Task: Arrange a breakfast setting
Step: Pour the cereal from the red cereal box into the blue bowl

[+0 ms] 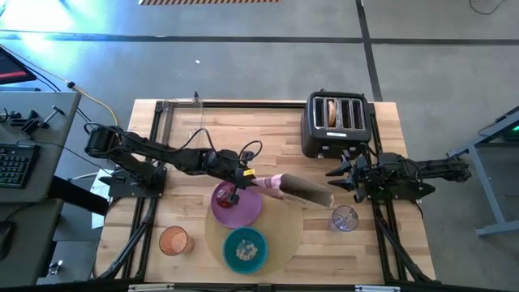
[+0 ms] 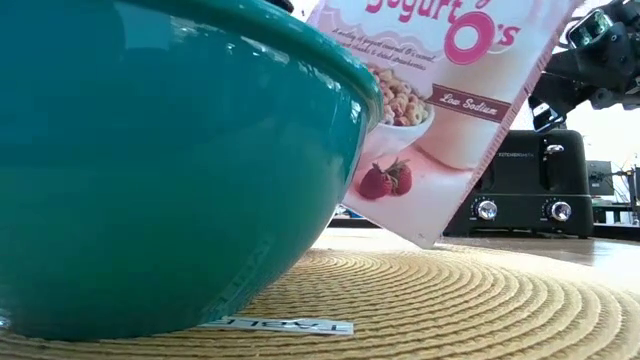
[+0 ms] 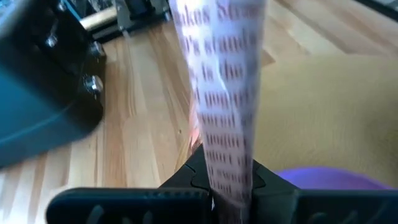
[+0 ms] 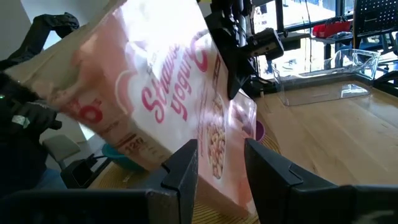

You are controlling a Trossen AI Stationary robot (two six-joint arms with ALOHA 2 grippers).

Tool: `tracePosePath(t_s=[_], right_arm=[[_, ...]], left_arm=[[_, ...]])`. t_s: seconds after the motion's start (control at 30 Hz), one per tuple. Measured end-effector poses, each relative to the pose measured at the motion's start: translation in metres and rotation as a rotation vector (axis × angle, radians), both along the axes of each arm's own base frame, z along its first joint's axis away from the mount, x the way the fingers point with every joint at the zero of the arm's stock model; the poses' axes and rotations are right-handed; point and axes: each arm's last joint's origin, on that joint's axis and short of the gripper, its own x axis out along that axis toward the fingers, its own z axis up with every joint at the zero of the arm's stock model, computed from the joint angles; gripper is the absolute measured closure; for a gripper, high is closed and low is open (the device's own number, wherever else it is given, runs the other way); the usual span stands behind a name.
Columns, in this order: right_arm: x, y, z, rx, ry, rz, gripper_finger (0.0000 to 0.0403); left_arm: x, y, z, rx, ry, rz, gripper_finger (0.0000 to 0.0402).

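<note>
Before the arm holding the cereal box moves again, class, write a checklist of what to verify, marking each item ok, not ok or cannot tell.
1. Left gripper clamped on the cereal box: ok, box pinched between its fingers.
2. Cereal in the teal bowl: ok, bowl sits on the tan mat.
3. Box upright: not ok, tilted above the mat.
4. Right gripper clear of the box: cannot tell, its fingers stand apart at the box's end.
5. Clear glass away from the box: ok.
6. Box empty: cannot tell.

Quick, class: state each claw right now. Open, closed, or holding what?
Left claw: closed on the tall pink cardboard cereal box, held tilted.
Right claw: open, holding nothing, near the box.
</note>
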Motion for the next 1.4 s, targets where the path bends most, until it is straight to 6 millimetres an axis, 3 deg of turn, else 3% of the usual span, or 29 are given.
tracePosePath(t_s=[0.37,0.73,1.3,1.4], right_arm=[[0.0,0.0,0.0,0.0,0.0,0.0,0.0288],[0.0,0.0,0.0,0.0,0.0,0.0,0.0288],[0.0,-0.0001,-0.0001,-0.003,0.0,-0.003,0.0288],[0.0002,-0.0017,0.0,-0.082,-0.011,-0.058,0.0288]], left_arm=[[-0.0016,0.0018,-0.0027,0.029,0.032,0.043,0.0391],[-0.0029,0.0021,-0.0048,0.035,0.055,0.049,0.0363],[-0.0023,0.0021,-0.0043,-0.011,0.049,0.082,0.04],[-0.0003,0.002,-0.0013,-0.028,0.012,0.09,0.0401]])
